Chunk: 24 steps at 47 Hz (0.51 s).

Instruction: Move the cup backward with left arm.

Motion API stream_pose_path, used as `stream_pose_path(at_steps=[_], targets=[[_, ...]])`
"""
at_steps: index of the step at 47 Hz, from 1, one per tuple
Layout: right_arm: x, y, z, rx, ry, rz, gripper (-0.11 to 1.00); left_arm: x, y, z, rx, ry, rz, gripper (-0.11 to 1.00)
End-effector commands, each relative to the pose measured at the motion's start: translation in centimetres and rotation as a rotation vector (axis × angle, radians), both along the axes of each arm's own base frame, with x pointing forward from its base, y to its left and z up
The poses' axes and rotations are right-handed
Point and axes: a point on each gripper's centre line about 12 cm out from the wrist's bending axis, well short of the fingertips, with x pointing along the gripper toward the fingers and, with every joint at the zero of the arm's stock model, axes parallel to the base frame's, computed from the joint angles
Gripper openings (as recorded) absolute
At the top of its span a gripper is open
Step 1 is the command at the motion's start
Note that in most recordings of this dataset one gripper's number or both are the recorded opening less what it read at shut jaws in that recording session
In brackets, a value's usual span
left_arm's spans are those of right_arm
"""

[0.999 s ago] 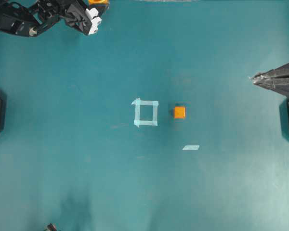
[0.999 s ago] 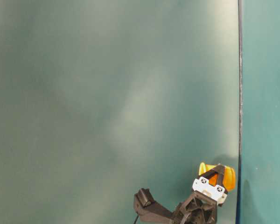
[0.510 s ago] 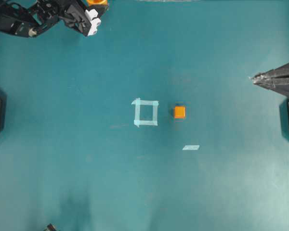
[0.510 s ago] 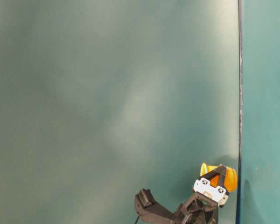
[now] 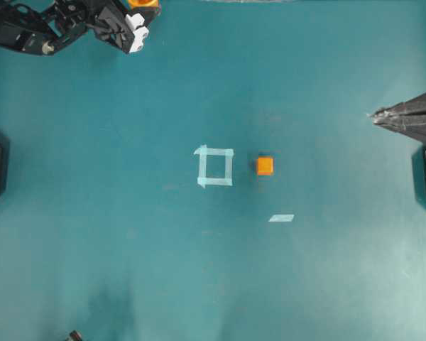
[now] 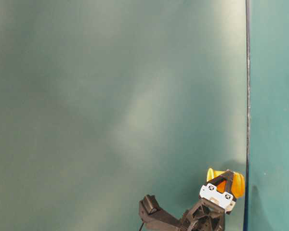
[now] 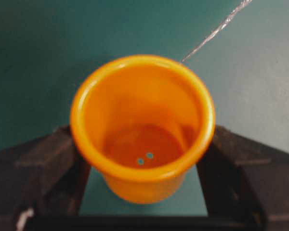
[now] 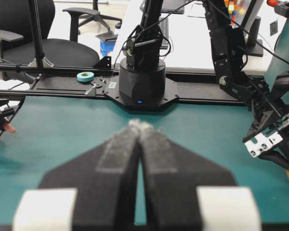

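The orange-yellow cup (image 7: 142, 125) sits upright between the two black fingers of my left gripper (image 7: 142, 166), which press its sides just below the rim. In the overhead view only a sliver of the cup (image 5: 143, 2) shows at the far top edge, left of middle, with the left gripper (image 5: 138, 14) around it. The table-level view shows the cup (image 6: 237, 184) inside the left gripper (image 6: 224, 185). My right gripper (image 5: 375, 115) is shut and empty at the right edge; its closed tips show in the right wrist view (image 8: 140, 126).
A small orange cube (image 5: 265, 165) lies near the table's middle, just right of a pale tape square (image 5: 215, 166). A short tape strip (image 5: 281, 218) lies below the cube. The left arm's base (image 8: 143, 82) stands across the table in the right wrist view.
The left gripper with the cup stayed still. The right arm has not moved.
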Motion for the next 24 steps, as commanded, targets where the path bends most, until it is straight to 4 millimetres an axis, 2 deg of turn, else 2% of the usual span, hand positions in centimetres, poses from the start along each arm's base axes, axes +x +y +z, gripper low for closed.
stream_pose_path(at_steps=[1,24], targets=[[0.04,0.0,1.38,-0.002,-0.034,0.0,0.0,0.06,0.28,0.81,0.02,-0.021,0.003,0.63],[0.04,0.0,1.38,-0.002,-0.034,0.0,-0.01,0.08,0.38,0.97,0.028,-0.03,0.005,0.63]])
